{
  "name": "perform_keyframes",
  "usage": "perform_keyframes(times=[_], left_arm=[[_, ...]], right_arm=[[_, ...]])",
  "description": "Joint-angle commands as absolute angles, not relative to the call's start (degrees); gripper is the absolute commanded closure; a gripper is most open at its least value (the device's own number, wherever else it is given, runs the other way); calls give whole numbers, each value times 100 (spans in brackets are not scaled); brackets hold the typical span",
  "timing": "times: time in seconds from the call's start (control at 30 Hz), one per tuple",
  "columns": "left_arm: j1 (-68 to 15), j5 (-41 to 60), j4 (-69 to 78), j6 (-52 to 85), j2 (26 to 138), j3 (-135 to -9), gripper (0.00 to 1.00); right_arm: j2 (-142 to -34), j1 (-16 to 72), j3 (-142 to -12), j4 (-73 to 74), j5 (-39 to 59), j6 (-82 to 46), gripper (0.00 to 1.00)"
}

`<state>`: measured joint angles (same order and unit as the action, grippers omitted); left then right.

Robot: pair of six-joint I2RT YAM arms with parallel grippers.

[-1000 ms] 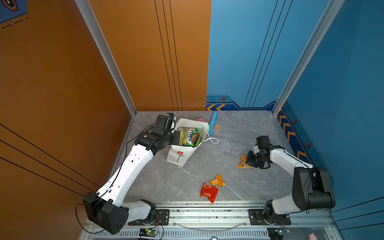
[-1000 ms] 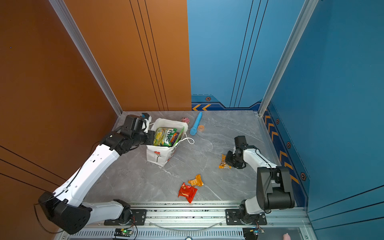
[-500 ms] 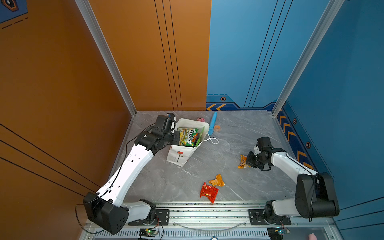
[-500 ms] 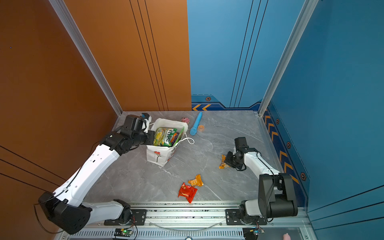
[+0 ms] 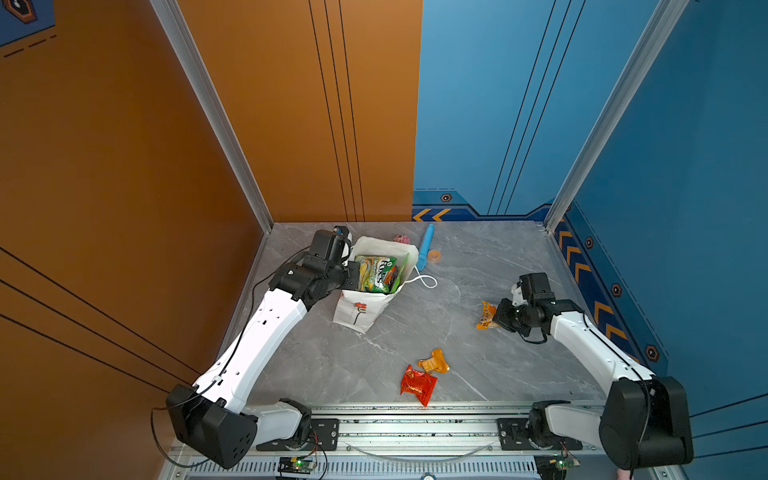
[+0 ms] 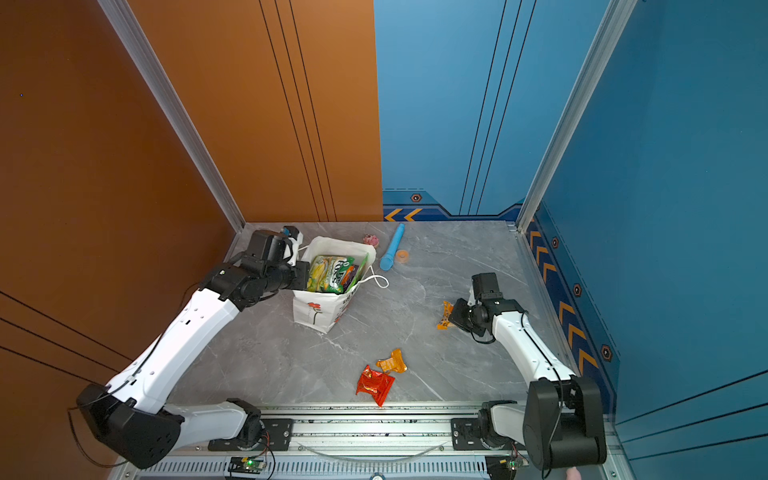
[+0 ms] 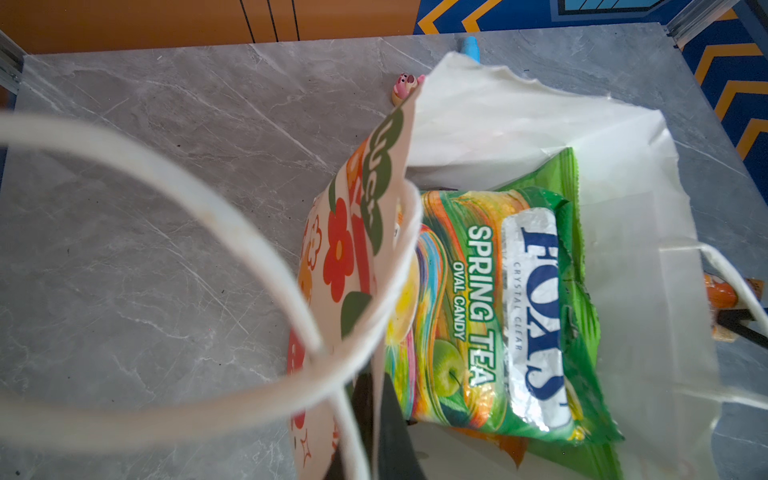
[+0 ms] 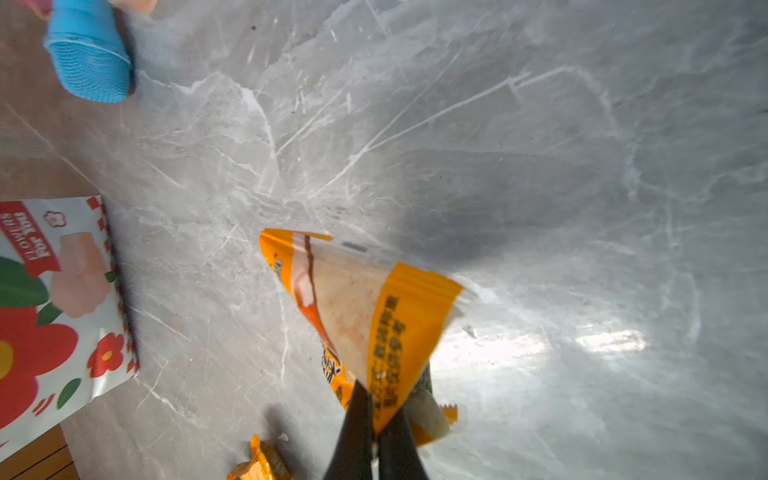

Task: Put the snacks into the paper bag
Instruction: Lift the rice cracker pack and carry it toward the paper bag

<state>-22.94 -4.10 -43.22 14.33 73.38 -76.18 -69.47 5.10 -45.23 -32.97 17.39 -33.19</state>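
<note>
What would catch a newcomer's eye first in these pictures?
The white flower-printed paper bag stands at back left, stuffed with a green FOX'S candy packet, the left claw clamped on its rim. At right, the right claw pinches an orange plastic snack packet; a red foil packet and a small orange packet lie loose in front.
</note>
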Motion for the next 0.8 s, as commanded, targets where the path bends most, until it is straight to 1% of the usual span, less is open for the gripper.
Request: perform_keyframes(times=[0.0, 0.17, 0.33, 0.6, 0.77], left_arm=[[-2320, -439, -3982, 1292, 7205, -7647, 100], [-2321, -438, -3981, 1292, 7215, -7647, 100], [-2312, -428, -3981, 1294, 7216, -7646, 100], [-2323, -399, -3979, 1300, 7232, -7656, 100], [-2329, -421, -3977, 1296, 7200, -7647, 100]], right_arm=[[-6453, 676, -5021, -3614, 1717, -3553, 95], [-6075, 1019, -5698, -3744, 1579, -3789, 96], [-6069, 1528, -6463, -3686, 1321, -3960, 97], [-6591, 2577, -7838, -3524, 906, -4028, 98], [-7169, 3273, -8521, -3426, 678, -3942, 98]])
